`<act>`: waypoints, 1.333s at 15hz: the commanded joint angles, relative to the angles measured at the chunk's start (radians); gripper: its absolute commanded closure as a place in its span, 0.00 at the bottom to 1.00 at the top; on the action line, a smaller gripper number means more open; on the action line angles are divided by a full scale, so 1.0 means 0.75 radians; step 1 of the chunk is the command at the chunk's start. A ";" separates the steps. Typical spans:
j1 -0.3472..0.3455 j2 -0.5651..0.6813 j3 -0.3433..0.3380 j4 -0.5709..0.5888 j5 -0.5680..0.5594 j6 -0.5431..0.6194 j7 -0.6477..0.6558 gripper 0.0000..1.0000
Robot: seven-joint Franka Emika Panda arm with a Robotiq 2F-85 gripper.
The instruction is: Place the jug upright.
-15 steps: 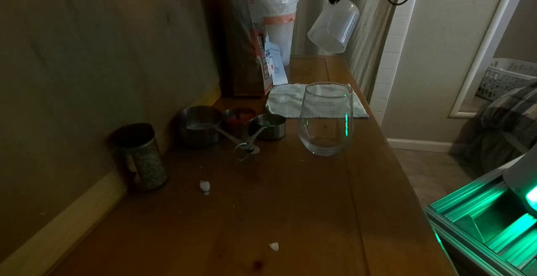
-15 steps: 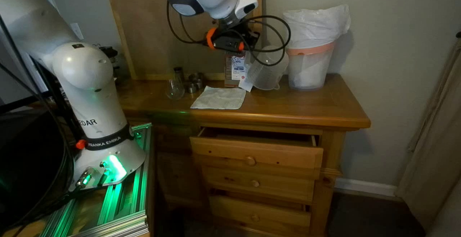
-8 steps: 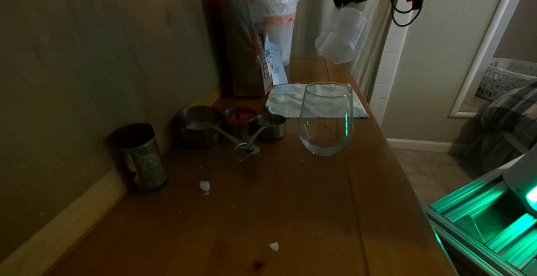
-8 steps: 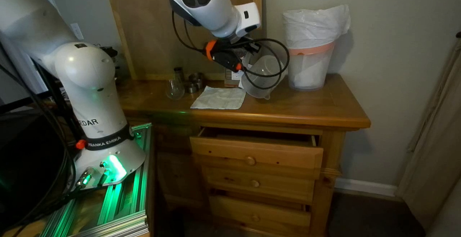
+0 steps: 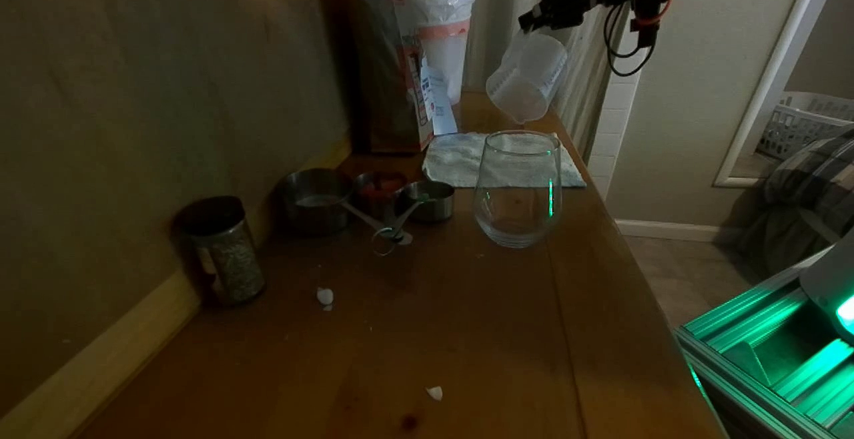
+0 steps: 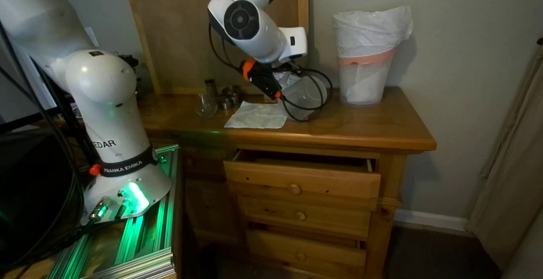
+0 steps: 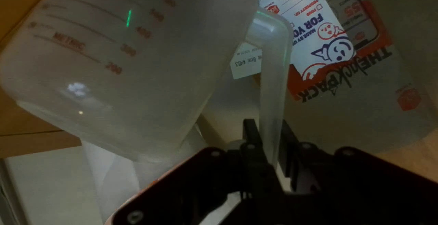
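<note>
i see a wooden desk (image 6: 373,124), its top drawer (image 6: 314,179) ajar, a grey wall (image 6: 462,67), a pale curtain (image 6: 513,164) and dark floor (image 6: 432,253).

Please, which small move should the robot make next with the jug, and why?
Probably rotate the gripper a little, bringing the jug toward upright before any lowering. The handle is clamped, but the jug hangs tilted, spout at the lower end; set on the wooden desk like this, it would likely tip.
</note>
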 commanded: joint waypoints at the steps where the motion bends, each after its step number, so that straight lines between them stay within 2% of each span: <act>1: -0.359 0.177 0.328 0.059 0.116 -0.197 -0.008 0.95; 2: -0.434 0.196 0.399 0.065 0.122 -0.221 -0.007 0.87; 3: -0.496 0.212 0.461 0.074 0.120 -0.231 -0.001 0.60; 5: -0.592 0.238 0.552 0.096 0.108 -0.238 0.002 0.60; 9: -0.688 0.250 0.670 0.129 0.100 -0.190 -0.005 0.33; 13: -0.731 0.242 0.725 0.153 0.097 -0.176 -0.006 0.04; 15: -0.740 0.239 0.742 0.166 0.097 -0.159 -0.007 0.00; 20: -0.733 0.261 0.789 0.194 0.079 -0.115 -0.002 0.00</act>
